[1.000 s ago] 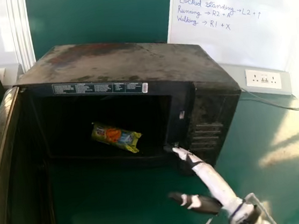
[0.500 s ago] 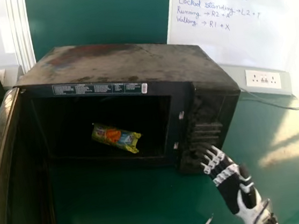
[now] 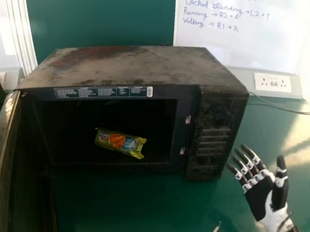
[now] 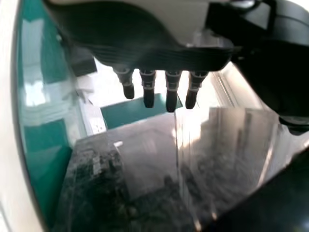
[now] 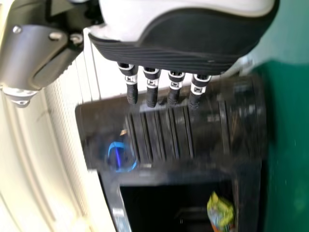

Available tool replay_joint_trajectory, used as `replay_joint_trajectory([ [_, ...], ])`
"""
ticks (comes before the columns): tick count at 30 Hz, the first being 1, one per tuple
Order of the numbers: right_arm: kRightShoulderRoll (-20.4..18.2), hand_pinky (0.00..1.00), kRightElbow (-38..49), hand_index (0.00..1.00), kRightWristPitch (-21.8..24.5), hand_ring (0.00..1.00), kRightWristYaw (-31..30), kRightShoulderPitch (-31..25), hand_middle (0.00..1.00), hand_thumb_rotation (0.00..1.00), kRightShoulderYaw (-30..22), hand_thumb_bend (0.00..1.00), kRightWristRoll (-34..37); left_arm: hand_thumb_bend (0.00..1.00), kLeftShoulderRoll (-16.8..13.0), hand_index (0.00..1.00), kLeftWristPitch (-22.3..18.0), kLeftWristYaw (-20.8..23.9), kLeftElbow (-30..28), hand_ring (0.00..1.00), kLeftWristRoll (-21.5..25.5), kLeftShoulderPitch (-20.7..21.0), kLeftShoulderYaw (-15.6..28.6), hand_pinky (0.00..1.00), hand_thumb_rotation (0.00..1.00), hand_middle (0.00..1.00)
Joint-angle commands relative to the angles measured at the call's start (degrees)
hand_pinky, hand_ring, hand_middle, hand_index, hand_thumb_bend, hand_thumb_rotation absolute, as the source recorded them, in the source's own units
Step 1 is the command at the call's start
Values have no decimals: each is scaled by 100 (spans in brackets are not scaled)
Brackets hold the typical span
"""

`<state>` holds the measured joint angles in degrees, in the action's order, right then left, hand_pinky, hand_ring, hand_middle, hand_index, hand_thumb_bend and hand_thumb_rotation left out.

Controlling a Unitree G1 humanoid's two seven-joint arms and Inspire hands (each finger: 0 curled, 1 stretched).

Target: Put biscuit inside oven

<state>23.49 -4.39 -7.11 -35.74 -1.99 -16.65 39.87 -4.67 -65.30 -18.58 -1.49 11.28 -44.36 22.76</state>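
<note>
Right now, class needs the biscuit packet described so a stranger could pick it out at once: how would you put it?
Find the large dark oven on the green table, its door swung open on the left. Look into its black cavity: the biscuit packet lies aslant near the front edge. Its bright yellow-green wrapper with orange and blue patches sets it apart from the dark oven around it.

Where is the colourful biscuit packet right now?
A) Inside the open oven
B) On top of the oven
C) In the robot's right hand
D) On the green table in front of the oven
A: the biscuit packet lies in the dark cavity of the oven, whose door stands open, while the right hand is off to the side over the table.
</note>
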Motion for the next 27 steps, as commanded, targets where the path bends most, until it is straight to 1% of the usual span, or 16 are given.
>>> replay_joint_trajectory([
  [1,43,100,129,100,336,100,39,-74,100,95,-184,100,135,98,-52,100,-231,16,98,100,-195,7,2,100,99,100],
  [4,67,100,239,100,725,100,107,-125,100,95,-361,100,159,98,-146,100,-539,31,310,100,-322,118,6,100,100,100],
  [6,56,100,312,100,945,100,181,-159,100,96,-460,97,162,97,-160,100,-724,69,391,100,-564,222,134,100,100,100],
  [8,31,100,360,100,1162,100,292,-178,100,97,-560,90,181,96,-168,100,-716,111,294,100,-824,242,233,100,100,100],
  [10,4,100,372,100,1389,100,376,-155,100,99,-638,87,234,96,-176,100,-684,159,166,100,-1116,269,363,100,98,100],
  [12,-9,100,354,100,1500,100,376,-119,100,100,-677,90,218,95,-213,100,-725,197,124,100,-1331,320,430,100,98,100],
  [13,-19,100,341,100,1539,100,377,-97,100,100,-689,94,201,94,-241,100,-704,212,92,100,-1393,312,413,100,98,100],
  [16,-57,100,328,100,1633,100,430,-51,100,100,-709,99,156,94,-373,100,-596,230,-4,100,-1439,259,249,100,96,100],
  [22,-67,100,332,100,1745,100,399,-13,100,100,-733,100,146,95,-629,100,-444,247,-149,100,-1538,331,30,100,92,100],
  [27,-101,100,361,100,1796,100,380,-9,100,100,-739,100,154,94,-850,100,-493,296,31,100,-1533,530,-152,100,92,100],
])
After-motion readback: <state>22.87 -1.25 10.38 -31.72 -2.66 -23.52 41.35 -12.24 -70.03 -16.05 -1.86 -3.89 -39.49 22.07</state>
